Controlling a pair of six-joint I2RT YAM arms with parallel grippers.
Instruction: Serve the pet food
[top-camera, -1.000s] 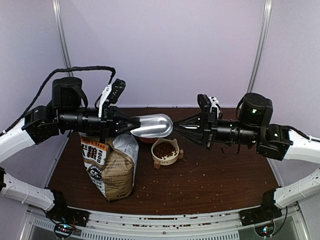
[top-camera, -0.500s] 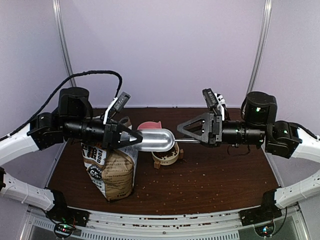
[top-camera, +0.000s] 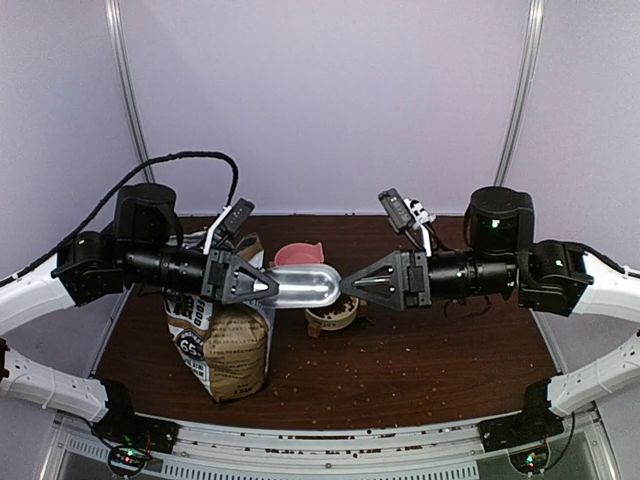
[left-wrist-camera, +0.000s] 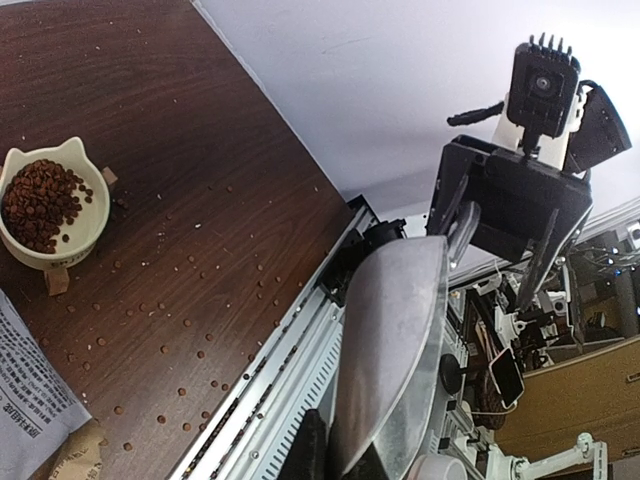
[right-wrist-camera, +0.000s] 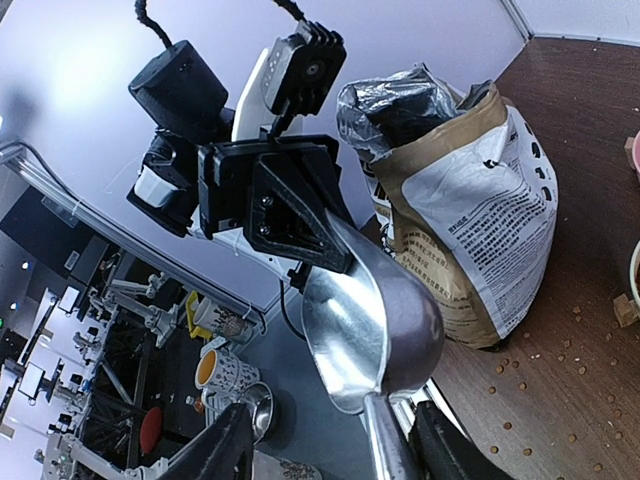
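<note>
The pet food (left-wrist-camera: 42, 205) is a heap of dark-brown kibble in a cream cat-ear bowl (left-wrist-camera: 92, 222) on the brown table; in the top view the bowl (top-camera: 331, 318) lies partly under the scoop. My left gripper (top-camera: 262, 286) (left-wrist-camera: 350, 455) is shut on the open end of the silver metal scoop (top-camera: 305, 285) (left-wrist-camera: 395, 340) and holds it level above the bowl. The scoop (right-wrist-camera: 370, 320) looks empty. My right gripper (top-camera: 345, 283) (right-wrist-camera: 335, 450) is open, its fingers either side of the scoop's handle.
The printed food bag (top-camera: 225, 345) (right-wrist-camera: 470, 220) stands open at the left, under my left arm. A pink bowl (top-camera: 298, 254) sits behind the scoop. Loose kibble (top-camera: 400, 360) is scattered over the table towards the front rail.
My right gripper has sunk a little, still close to the scoop's bowl. My left gripper and the scoop have sunk a little lower over the cream bowl.
</note>
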